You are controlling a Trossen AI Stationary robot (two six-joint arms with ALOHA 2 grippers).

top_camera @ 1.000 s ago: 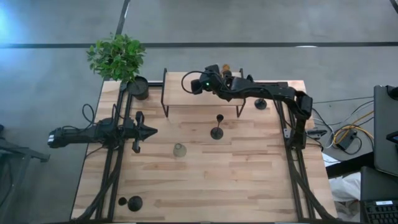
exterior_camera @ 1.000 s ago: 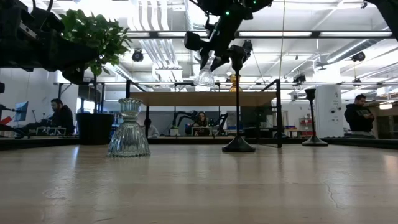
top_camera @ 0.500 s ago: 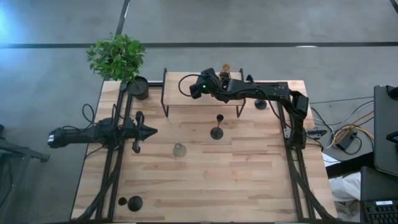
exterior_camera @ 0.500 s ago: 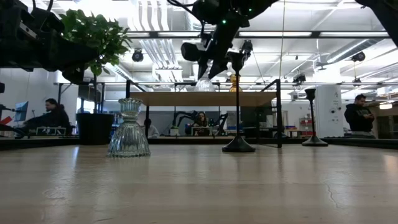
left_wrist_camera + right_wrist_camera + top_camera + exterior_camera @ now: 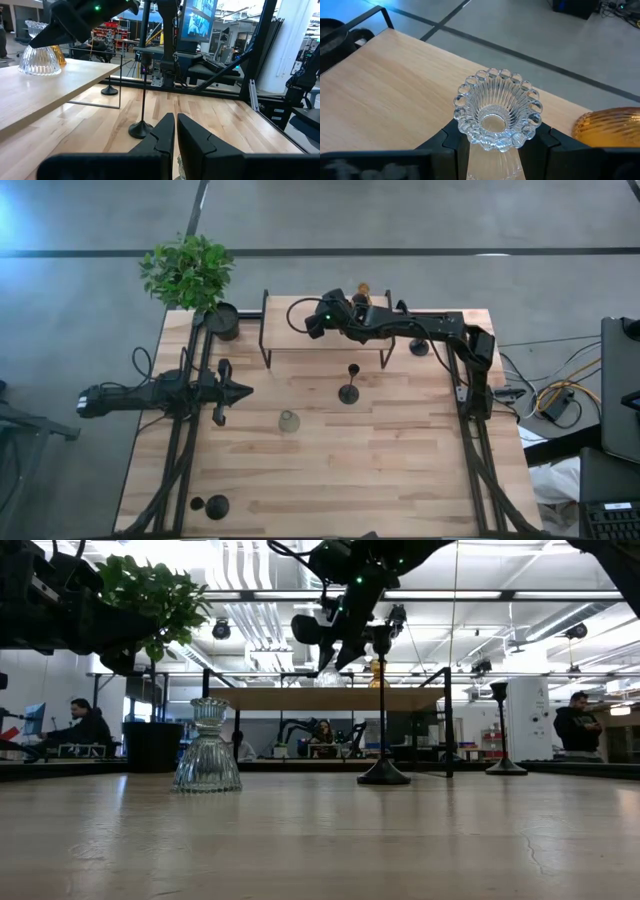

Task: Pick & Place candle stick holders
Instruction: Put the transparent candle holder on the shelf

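Nearest me on the worktop point(image 5: 400, 460) stands a clear glass holder point(image 5: 289, 421), then a black candlestick point(image 5: 348, 392). My left end effector point(image 5: 244, 390) waits clenched, empty, at the left. Farther back, my right end effector point(image 5: 495, 145) grips the clear glass holder point(image 5: 497, 108) on the shelf point(image 5: 290, 330), beside the amber holder point(image 5: 612, 125).

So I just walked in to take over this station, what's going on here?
The right tool is shut on a clear glass candle holder, holding it at the raised wooden shelf at the back of the table, beside an amber glass holder. The left tool waits shut over the table's left side. Another clear glass holder and a slim black holder stand on the table.
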